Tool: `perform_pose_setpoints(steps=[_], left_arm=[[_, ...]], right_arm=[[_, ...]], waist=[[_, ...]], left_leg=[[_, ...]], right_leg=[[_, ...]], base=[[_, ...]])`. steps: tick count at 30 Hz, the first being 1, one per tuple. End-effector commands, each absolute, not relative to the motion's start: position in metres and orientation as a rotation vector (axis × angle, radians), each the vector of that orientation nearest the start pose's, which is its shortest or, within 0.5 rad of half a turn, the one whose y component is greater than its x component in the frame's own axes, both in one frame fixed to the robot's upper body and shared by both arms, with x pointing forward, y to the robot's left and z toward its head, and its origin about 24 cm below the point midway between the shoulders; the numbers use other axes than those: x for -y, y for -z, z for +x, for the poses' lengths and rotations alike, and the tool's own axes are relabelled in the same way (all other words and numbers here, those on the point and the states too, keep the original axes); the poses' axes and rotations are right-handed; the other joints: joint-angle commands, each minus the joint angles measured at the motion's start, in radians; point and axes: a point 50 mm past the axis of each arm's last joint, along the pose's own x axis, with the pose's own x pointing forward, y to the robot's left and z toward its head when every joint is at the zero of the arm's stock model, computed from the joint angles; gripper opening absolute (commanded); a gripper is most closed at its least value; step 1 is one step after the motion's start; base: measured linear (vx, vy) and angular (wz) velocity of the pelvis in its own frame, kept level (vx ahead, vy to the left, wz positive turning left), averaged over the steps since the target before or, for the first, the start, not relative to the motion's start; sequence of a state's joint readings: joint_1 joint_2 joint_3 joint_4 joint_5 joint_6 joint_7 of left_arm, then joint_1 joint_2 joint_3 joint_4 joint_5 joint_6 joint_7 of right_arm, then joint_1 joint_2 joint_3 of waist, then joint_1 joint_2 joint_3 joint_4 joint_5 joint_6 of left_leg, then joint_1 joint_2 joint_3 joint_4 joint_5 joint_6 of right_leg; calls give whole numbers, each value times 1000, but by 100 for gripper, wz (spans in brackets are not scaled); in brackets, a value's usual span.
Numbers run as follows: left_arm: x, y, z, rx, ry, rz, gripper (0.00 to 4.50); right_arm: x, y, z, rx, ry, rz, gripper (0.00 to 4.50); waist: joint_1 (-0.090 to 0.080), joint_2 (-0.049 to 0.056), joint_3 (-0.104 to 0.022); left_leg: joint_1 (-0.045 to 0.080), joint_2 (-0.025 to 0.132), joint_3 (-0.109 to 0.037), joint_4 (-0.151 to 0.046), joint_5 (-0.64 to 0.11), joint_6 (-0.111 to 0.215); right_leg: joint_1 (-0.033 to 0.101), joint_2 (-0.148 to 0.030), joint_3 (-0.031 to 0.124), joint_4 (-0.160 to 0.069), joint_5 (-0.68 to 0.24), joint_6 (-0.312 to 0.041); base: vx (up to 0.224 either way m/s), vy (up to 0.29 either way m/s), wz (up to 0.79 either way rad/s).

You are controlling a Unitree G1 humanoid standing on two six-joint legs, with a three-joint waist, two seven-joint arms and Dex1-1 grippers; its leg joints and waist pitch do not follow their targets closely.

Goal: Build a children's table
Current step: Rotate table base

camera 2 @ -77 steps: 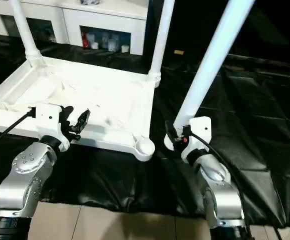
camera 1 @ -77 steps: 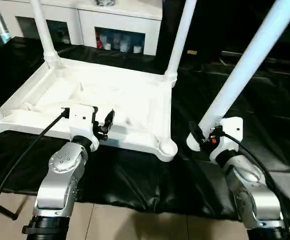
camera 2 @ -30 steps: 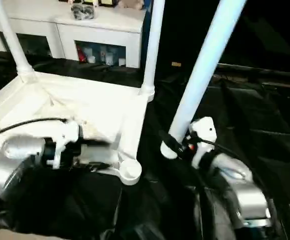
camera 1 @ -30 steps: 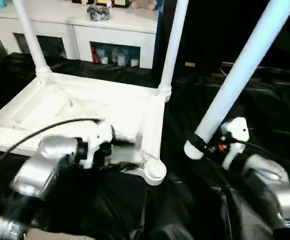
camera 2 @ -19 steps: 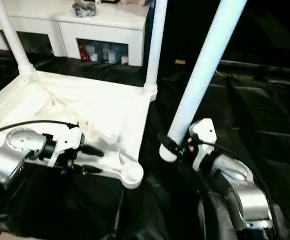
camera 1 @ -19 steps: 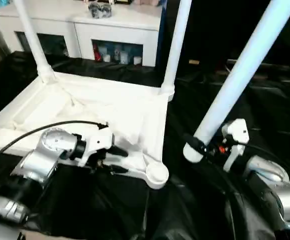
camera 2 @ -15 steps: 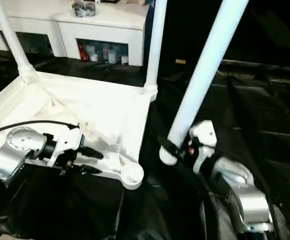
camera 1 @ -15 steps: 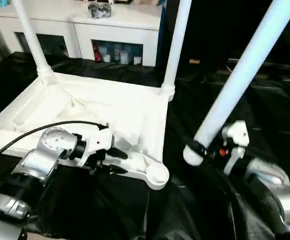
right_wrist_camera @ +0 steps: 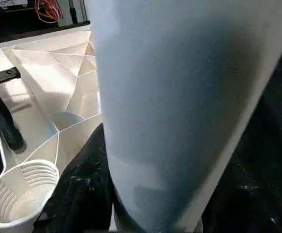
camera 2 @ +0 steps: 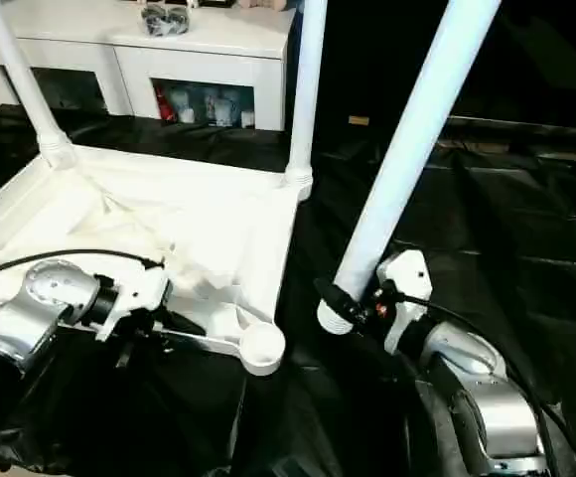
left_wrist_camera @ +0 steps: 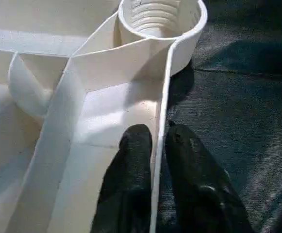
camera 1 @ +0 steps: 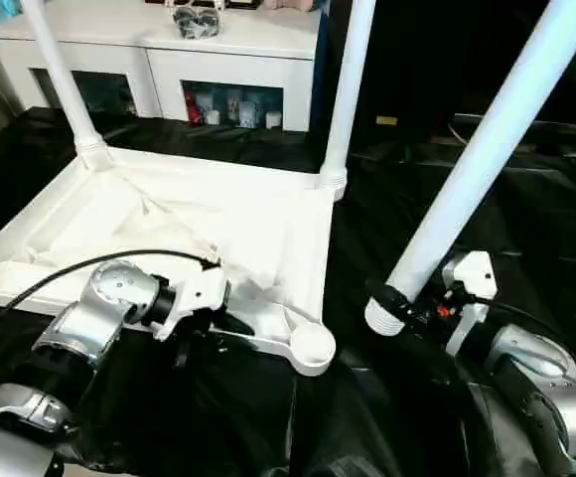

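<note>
Table top (camera 1: 169, 224) lies upside down on black sheet (camera 1: 526, 199), two legs (camera 1: 346, 89) standing in far corners; left gripper (left_wrist_camera: 154, 145) pinches near rim beside empty corner socket (camera 1: 313, 348); right gripper (camera 1: 399, 303) clamps loose leg (camera 1: 487, 149), tilted, just beside that socket.

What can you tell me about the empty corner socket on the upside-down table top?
The empty socket is a round white plastic cup at the near corner of the inverted table top, facing up, with threaded ridges inside. No leg is in it. Thin ribs run from it into the top. The left gripper pinches the rim wall beside it; the held leg hangs close by.
</note>
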State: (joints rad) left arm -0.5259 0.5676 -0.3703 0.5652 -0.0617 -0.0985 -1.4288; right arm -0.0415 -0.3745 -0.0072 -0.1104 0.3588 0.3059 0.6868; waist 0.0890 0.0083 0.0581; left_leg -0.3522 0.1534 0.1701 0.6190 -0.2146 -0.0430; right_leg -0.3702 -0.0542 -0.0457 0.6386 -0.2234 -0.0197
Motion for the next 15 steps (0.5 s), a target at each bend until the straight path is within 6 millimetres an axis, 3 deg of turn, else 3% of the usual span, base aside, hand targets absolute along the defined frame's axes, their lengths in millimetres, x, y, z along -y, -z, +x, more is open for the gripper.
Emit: perform_pose_setpoints(steps=[1,3,6,8,11,12,13,15], left_arm=[[-176,-53,293,-497,1565,545,46],[-177,-53,293,-497,1564,542,27],[-176,-54,294,-482,1551,506,3],[-175,-55,294,-477,1540,472,0],[-169,-53,291,-495,1508,448,0],[-167,-53,291,-498,1500,450,0],[-163,-50,293,-486,1449,479,0],[-153,-46,300,-465,1346,476,0]], right_arm=[[175,-70,247,-137,-731,18,189],[175,-70,247,-137,-731,19,189],[173,-71,248,-133,-732,22,189],[172,-72,249,-128,-737,26,189],[169,-76,254,-110,-738,46,189],[168,-77,255,-105,-738,51,189],[166,-79,258,-96,-739,63,189],[162,-83,263,-94,-746,80,189]], waist=[[1,9,-56],[1,11,-56],[-1,4,-57],[-3,5,-57],[-3,-7,-57],[-2,-4,-57],[-4,-12,-57],[-2,-10,-54]], left_leg=[[8,83,-34,-93,-211,-4],[8,83,-34,-93,-209,-2],[4,83,-34,-93,-192,4],[3,82,-33,-92,-182,8],[1,82,-30,-90,-155,22],[0,81,-30,-89,-144,27],[-1,82,-28,-89,-141,30],[3,82,-27,-87,-139,35]], right_leg=[[33,-110,62,-87,-172,-232],[32,-110,61,-86,-163,-235],[35,-111,61,-83,-142,-240],[36,-111,61,-84,-135,-241],[37,-113,61,-82,-132,-242],[36,-112,61,-83,-138,-239],[36,-111,60,-83,-142,-237],[32,-111,59,-86,-173,-232]], base=[[0,0,0],[0,0,0],[0,0,0],[0,0,0],[0,0,0],[0,0,0],[0,0,0],[0,0,0]])
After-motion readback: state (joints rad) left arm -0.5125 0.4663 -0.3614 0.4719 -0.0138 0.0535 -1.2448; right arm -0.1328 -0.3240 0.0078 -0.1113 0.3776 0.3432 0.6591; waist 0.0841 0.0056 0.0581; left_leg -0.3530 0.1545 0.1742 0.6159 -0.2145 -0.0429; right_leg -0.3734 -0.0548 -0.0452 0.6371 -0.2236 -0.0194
